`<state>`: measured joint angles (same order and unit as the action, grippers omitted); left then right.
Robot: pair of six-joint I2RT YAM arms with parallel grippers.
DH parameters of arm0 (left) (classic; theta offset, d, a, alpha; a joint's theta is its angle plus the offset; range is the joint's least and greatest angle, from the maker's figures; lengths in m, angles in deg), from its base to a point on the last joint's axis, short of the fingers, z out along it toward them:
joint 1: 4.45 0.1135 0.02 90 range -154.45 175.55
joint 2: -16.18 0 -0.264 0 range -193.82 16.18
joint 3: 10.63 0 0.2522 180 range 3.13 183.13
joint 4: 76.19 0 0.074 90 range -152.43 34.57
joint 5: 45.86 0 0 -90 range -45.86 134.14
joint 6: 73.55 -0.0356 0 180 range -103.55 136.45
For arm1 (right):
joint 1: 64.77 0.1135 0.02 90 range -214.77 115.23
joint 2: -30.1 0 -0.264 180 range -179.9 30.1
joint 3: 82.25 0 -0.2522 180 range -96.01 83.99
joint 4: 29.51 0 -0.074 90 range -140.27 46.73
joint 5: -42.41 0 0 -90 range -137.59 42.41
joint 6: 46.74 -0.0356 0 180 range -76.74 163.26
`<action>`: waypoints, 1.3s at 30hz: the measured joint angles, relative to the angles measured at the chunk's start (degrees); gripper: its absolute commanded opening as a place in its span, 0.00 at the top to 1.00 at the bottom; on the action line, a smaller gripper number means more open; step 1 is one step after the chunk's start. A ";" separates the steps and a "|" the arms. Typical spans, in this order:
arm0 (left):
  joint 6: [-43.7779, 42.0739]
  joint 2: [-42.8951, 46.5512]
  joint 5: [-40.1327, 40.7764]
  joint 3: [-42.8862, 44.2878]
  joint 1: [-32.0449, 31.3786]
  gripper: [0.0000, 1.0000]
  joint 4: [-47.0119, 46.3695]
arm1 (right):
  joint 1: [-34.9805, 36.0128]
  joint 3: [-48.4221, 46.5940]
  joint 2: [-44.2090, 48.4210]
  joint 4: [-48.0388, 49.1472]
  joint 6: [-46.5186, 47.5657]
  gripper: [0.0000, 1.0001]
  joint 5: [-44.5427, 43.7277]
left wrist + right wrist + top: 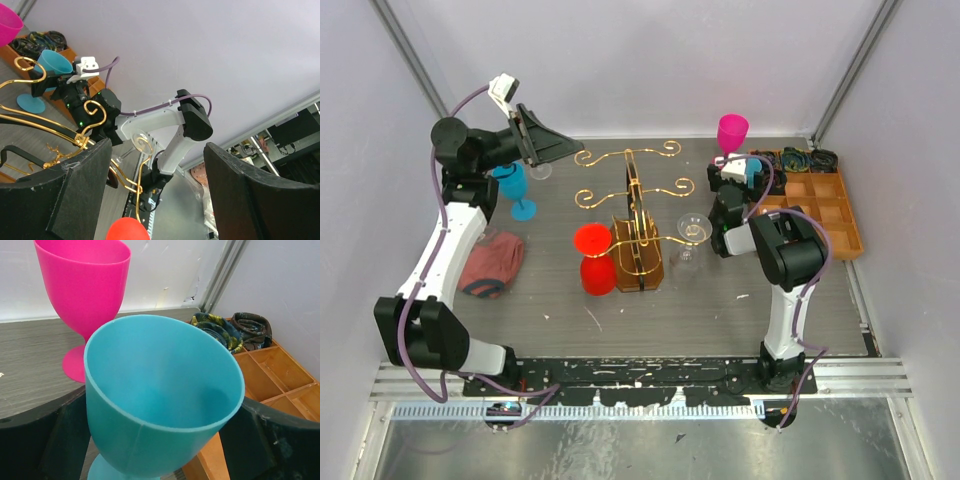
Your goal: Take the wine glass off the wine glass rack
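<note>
Right jaws: opening around the bowl of the upright teal wine glass (160, 400). The glass is off the wine glass rack (638, 225) and well apart from it, near the far right corner of the counter (560, 310). I cannot tell whether its foot rests on the counter. A pink wine glass (85, 285) stands just beyond it toward the far edge. The compartmented wooden tray (830, 215) lies just beside it along the right edge, with coiled bands (215, 330) in its far compartments. Left jaws: spread, nothing between them, raised over the far left part of the counter. The rack stands at mid-counter. A clear wine glass (693, 228) is at its right-hand scrolls and a red wine glass (598, 275) just beside its left. A blue wine glass (512, 185) stands near the left edge, with a red cloth (490, 262) nearer me.
</note>
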<state>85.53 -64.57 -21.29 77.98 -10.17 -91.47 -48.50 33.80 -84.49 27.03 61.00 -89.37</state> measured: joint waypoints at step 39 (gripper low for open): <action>-15.28 5.27 10.29 0.13 0.04 0.25 28.89 | 0.00 -29.99 48.06 -93.22 -39.56 0.34 37.44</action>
<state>70.25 -59.30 -10.99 78.11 -10.13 -62.57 -48.50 3.81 -36.42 -66.19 21.44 -51.92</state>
